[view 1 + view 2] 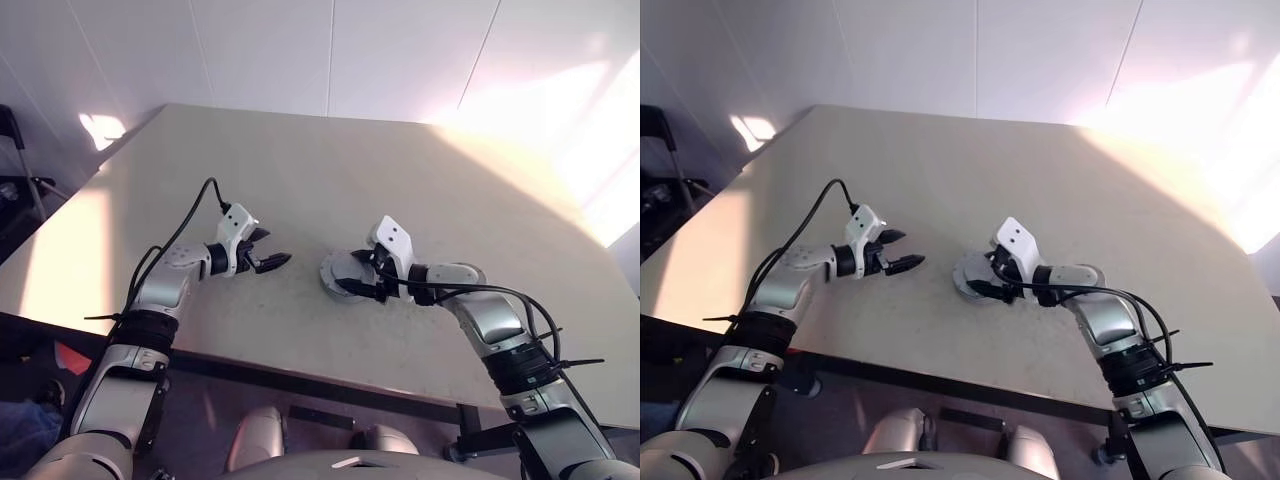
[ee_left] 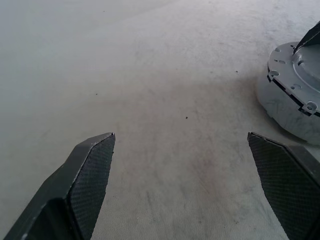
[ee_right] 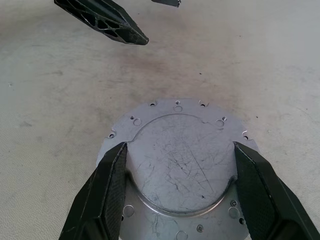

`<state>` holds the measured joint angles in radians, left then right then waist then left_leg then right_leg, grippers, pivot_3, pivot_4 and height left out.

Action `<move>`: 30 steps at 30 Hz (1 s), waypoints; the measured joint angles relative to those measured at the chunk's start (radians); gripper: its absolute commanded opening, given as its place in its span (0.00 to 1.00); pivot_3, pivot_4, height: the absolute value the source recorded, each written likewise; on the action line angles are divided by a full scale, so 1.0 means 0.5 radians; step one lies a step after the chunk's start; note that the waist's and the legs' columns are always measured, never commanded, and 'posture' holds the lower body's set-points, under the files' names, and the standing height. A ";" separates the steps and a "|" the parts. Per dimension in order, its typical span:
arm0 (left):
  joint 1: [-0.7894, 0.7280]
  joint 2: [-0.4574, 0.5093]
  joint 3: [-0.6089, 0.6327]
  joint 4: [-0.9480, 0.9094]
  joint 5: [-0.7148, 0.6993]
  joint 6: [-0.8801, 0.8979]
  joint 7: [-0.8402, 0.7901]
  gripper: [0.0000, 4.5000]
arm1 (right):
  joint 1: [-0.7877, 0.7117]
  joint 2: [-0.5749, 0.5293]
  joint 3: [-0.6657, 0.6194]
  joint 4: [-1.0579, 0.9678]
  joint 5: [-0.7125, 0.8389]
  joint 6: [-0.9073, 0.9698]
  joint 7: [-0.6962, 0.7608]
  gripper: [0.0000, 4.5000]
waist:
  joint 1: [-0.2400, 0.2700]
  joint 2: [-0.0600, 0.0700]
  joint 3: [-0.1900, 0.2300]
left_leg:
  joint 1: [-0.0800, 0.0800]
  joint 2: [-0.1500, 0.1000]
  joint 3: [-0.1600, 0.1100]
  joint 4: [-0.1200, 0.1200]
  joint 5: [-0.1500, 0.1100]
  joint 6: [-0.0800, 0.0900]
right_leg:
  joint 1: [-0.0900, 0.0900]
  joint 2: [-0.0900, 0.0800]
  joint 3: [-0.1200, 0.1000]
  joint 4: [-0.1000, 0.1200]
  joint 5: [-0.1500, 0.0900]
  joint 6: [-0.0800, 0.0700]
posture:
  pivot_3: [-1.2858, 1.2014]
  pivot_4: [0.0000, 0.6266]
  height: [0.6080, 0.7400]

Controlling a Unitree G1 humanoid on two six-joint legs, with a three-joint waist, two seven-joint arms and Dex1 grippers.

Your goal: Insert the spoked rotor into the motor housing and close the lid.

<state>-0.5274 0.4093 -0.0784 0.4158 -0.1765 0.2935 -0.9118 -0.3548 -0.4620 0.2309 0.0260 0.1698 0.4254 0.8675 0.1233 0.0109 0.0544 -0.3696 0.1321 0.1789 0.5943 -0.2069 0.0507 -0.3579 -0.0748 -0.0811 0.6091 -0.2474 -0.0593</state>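
A round grey metal assembly (image 3: 177, 165) is seen lying flat on the pale beige tabletop (image 1: 300, 170), a little right of the table's middle and towards the near edge. Its upper face is a scratched silvery disc with a raised central plate and a ring of small screw holes around the rim; in the left wrist view (image 2: 295, 95) a dark seam is seen running around its side, beneath the top plate. Whether this top plate is the lid seated on the motor housing cannot be told for certain, and the spoked rotor cannot be made out.

The right gripper (image 3: 178, 192) is held over the near-right part of the assembly, pointing leftward and downward. Its two black fingers (image 3: 102, 195) are spread apart, one placed at each side of the raised central plate and close against its edge; whether the plate is actually being squeezed cannot be told.

The left gripper (image 1: 268, 252) is held above bare tabletop to the left of the assembly, apart from it, pointing rightward towards it. Its black fingers (image 2: 85, 175) are spread wide, with nothing between them but the table surface.
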 measured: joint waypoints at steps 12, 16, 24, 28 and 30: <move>0.011 -0.002 0.000 0.000 0.000 0.001 0.003 1.00 | -0.001 -0.002 -0.001 0.034 0.002 0.001 0.008 0.69 | 0.001 0.000 0.000 | 0.006 0.000 0.000 0.000 -0.001 0.002 | 0.007 0.000 0.000 -0.001 0.000 0.000 | 0.52 0.00 1.00; 0.027 -0.002 0.000 0.000 0.000 0.002 0.004 1.00 | -0.017 0.002 -0.002 0.047 0.007 0.026 0.005 0.69 | 0.000 0.000 0.000 | 0.007 0.000 0.000 0.000 -0.003 0.004 | 0.007 0.000 0.000 -0.001 0.000 0.000 | 0.52 0.00 1.00; 0.028 -0.004 0.000 0.000 0.000 0.002 0.006 1.00 | -0.045 0.009 0.004 0.079 0.007 0.043 -0.002 0.69 | 0.000 0.000 0.000 | 0.012 0.000 0.000 0.000 -0.002 0.003 | 0.011 0.000 0.000 -0.001 0.000 0.001 | 0.52 0.00 1.00; 0.028 -0.005 0.000 0.000 0.000 0.002 0.006 1.00 | -0.038 0.007 0.005 0.071 0.007 0.044 0.000 0.69 | 0.000 0.000 0.000 | 0.012 0.000 0.000 0.000 -0.002 0.003 | 0.011 0.000 0.000 -0.001 0.000 0.001 | 0.52 0.00 1.00; 0.028 -0.006 0.000 0.000 0.000 0.002 0.007 1.00 | -0.031 0.001 0.005 0.061 0.007 0.044 0.003 0.69 | 0.001 0.000 0.000 | 0.012 0.000 0.000 -0.001 -0.003 0.004 | 0.011 0.000 0.000 -0.002 0.000 0.001 | 0.52 0.00 1.00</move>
<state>-0.5133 0.4061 -0.0783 0.4156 -0.1765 0.2946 -0.9085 -0.3703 -0.4617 0.2333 0.0567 0.1733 0.4471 0.8690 0.1238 0.0108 0.0543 -0.3637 0.1321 0.1787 0.5940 -0.2082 0.0526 -0.3525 -0.0748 -0.0810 0.6083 -0.2476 -0.0590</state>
